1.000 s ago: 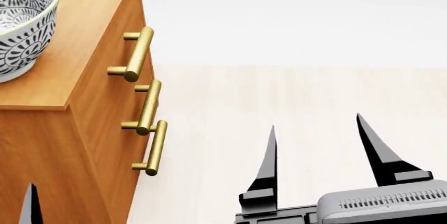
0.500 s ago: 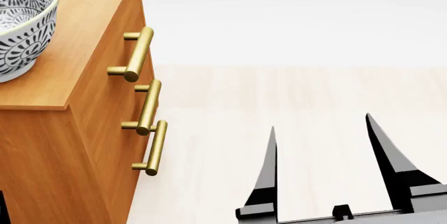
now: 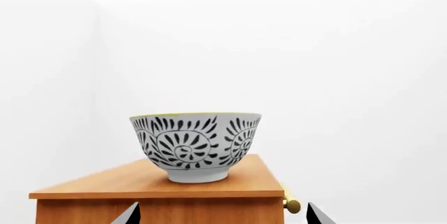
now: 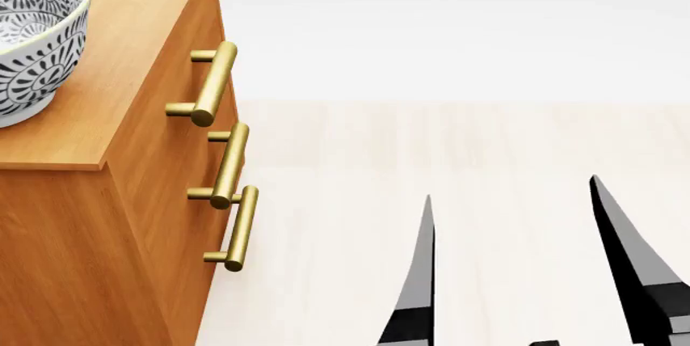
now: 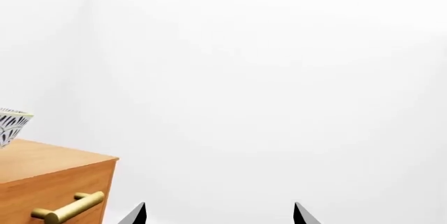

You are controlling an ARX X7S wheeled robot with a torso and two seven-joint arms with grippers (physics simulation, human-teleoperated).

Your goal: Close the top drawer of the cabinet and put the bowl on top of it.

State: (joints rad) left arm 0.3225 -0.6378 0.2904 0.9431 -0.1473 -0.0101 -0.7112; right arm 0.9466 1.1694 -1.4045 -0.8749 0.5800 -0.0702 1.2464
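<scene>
At lower edge, right pincer sunk lower, wider.

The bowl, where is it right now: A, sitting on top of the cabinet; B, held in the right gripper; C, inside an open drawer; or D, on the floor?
A: the bowl stands upright on the cabinet top, and neither gripper touches it.

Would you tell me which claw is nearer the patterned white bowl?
Left. The left claw faces the patterned white bowl across the cabinet's top; the right claw hangs over floor, off the cabinet's front.
</scene>
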